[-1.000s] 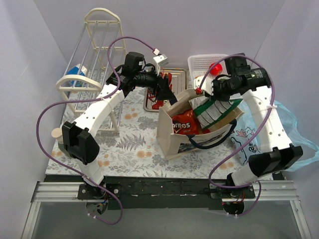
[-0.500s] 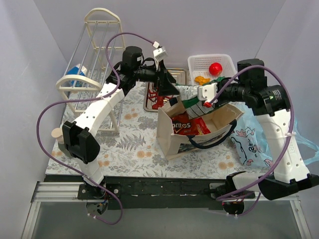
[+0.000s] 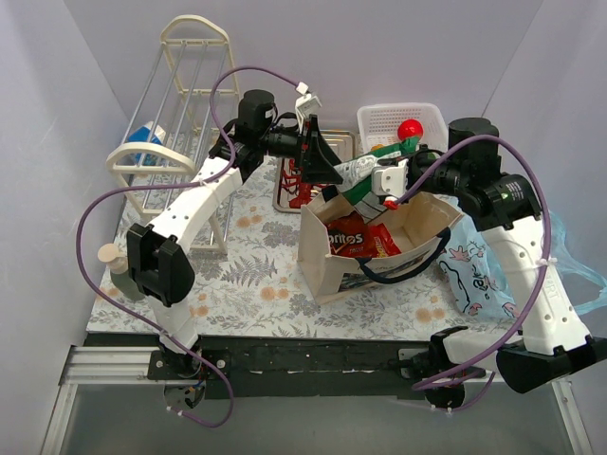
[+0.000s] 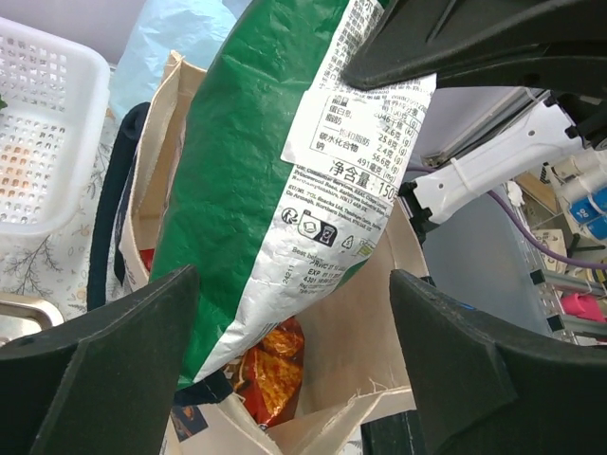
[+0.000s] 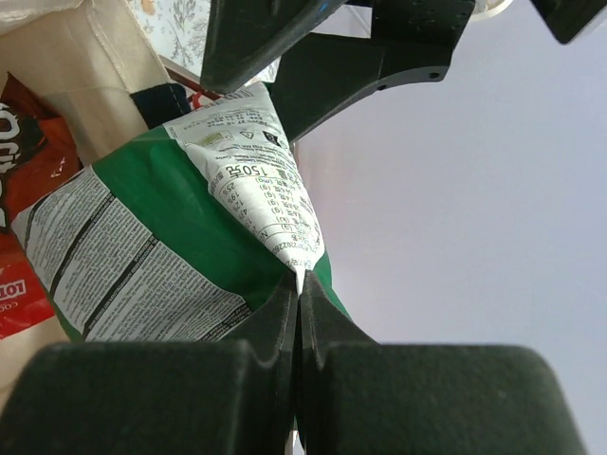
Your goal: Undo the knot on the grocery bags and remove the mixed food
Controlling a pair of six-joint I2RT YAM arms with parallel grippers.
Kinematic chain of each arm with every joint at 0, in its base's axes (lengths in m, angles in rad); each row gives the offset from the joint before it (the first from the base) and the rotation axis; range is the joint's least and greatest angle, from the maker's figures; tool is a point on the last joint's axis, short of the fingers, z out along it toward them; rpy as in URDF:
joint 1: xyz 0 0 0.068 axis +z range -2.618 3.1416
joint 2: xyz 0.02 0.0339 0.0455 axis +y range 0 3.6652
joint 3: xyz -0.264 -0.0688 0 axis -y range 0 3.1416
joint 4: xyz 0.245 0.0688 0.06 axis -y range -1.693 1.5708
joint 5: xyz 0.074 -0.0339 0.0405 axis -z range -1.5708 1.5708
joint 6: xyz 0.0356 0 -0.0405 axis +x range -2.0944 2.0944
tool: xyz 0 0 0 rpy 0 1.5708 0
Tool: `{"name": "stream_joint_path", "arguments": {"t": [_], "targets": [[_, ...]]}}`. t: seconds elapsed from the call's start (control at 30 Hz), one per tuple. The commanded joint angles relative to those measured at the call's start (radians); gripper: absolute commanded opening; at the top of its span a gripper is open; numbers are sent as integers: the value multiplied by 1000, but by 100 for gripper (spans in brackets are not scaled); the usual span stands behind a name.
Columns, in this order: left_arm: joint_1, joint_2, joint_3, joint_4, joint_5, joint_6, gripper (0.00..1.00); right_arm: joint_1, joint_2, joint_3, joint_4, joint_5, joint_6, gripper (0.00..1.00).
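Green snack bag (image 4: 256, 171), clamped at one corner by the right gripper (image 5: 300, 284), is held raised over the open tote (image 3: 321, 254), in which the Doritos bag (image 3: 357, 239) is seen lying. Left gripper (image 4: 294, 273) is held just beside the snack bag with fingers spread wide, nothing gripped. Apple (image 3: 410, 130) is lodged in the basket (image 3: 379, 118) behind; blue bag (image 3: 474, 270) is laid right of the tote.

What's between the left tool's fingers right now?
The green snack bag, pinched by the right tool. In the left wrist view it hangs between the left tool's open fingers, above the tote.
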Motion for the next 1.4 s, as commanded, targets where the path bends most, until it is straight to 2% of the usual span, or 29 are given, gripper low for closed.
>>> {"name": "stream_joint_path", "arguments": {"t": [0.0,0.1,0.13,0.23,0.33,0.47,0.57,0.67,0.7,0.73,0.77,0.8,0.87,0.9,0.97,1.0,1.07,1.1,1.17,1.2,1.27,1.3,1.37], "targets": [[-1,-3,-26,18,44,8,72,8,-38,-18,189,-24,37,1],[-1,11,-12,-4,23,25,65,11,-38,-27,197,-18,37,1],[-1,17,-11,-7,-24,26,65,11,-41,-25,195,-22,37,1],[1,21,-17,33,-117,45,82,17,-49,-15,175,-53,11,1],[1,43,14,32,-68,100,80,37,-53,-18,169,-38,3,1],[1,141,107,-33,82,57,55,40,-49,-27,180,-21,0,1],[1,169,146,-53,151,10,43,40,-56,-58,200,-7,0,1],[4,171,160,-54,155,13,19,40,-75,-120,268,42,43,1],[4,166,164,-54,146,17,0,40,-81,-145,301,62,67,1],[5,163,169,-54,138,28,0,40,-88,-168,345,118,95,8],[8,160,183,-53,130,32,0,39,-102,-212,432,148,165,18],[13,159,195,-53,118,39,0,39,-105,-223,473,175,195,38],[27,154,222,-53,87,48,0,31,-108,-229,536,240,318,60],[34,152,261,-45,54,49,0,25,-110,-223,612,258,362,79],[62,146,308,-40,-1,78,0,7,-108,-210,686,333,454,92],[71,143,360,-34,-37,94,0,-2,-105,-185,747,364,550,97],[100,128,409,-22,-135,178,0,-48,-76,-148,790,445,648,98],[108,122,445,-17,-173,230,0,-70,-61,-101,798,470,781,98],[122,81,453,-13,-303,354,0,-139,-15,-72,798,504,894,98],[125,64,442,4,-340,520,0,-151,-4,-70,798,514,931,98],[137,12,381,44,-470,659,0,-171,14,-104,832,519,983,98],[148,2,368,80,-500,762,0,-173,16,-123,850,513,989,98],[194,2,390,85,-551,844,0,-177,17,-182,898,478,1009,98]]}}
